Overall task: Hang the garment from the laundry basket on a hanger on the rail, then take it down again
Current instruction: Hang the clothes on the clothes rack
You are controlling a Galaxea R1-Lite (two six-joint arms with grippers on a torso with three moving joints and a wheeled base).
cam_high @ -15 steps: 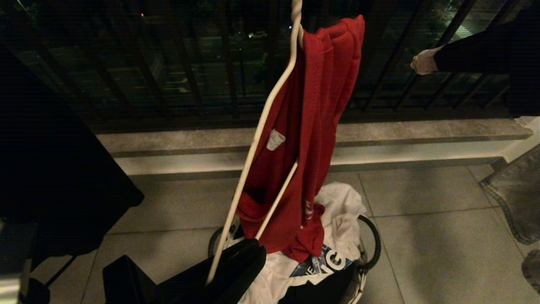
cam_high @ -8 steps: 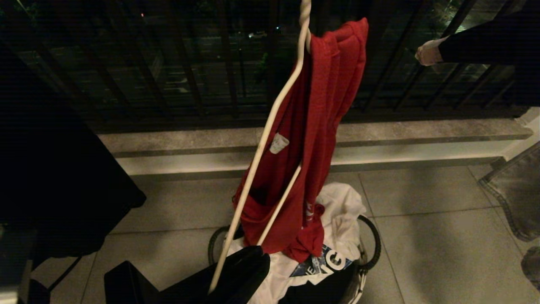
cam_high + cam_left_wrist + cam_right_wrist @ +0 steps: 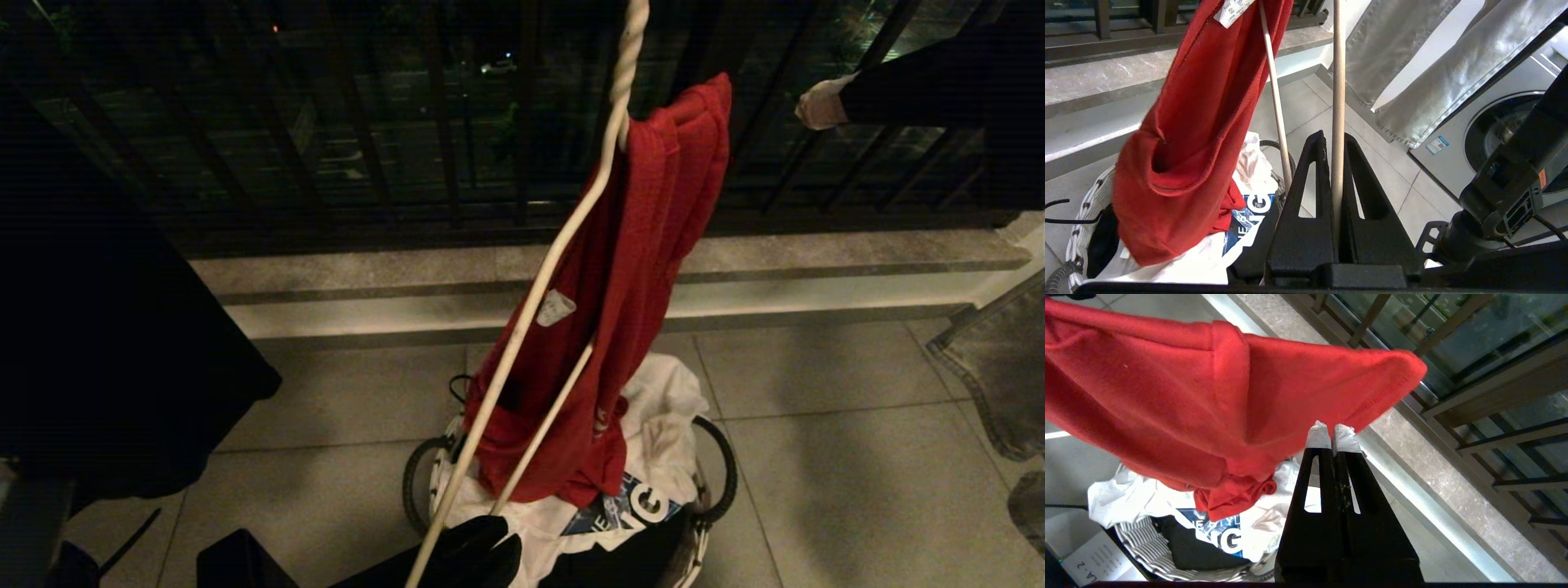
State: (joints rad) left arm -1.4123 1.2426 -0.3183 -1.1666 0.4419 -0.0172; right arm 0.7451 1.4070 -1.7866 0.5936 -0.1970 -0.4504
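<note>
The red garment (image 3: pixel 629 269) is draped over one shoulder of the white wire hanger (image 3: pixel 539 302), and its lower end trails into the laundry basket (image 3: pixel 418 482). At the bottom edge of the head view my left gripper (image 3: pixel 482 555) is shut on the hanger's wire (image 3: pixel 1337 81), which runs between its fingers (image 3: pixel 1316 163). My right gripper (image 3: pixel 1331 433) is shut, its white-taped tips right at the garment's edge (image 3: pixel 1208 388); no cloth shows between them. This gripper is at the upper right of the head view. The rail and the hanger's hook are out of view.
A white T-shirt (image 3: pixel 665 408) and a black one (image 3: pixel 1184 547) fill the basket. My right gripper is in front of the dark balcony railing (image 3: pixel 408 122). Grey jeans (image 3: pixel 1412 81) hang on the right by a washing machine (image 3: pixel 1515 134). Dark cloth (image 3: pixel 98 327) hangs on the left.
The hanger with the garment has sunk and swung to the right in the head view, showing more of its twisted neck. My left gripper has dropped toward the bottom edge, still gripping the wire.
</note>
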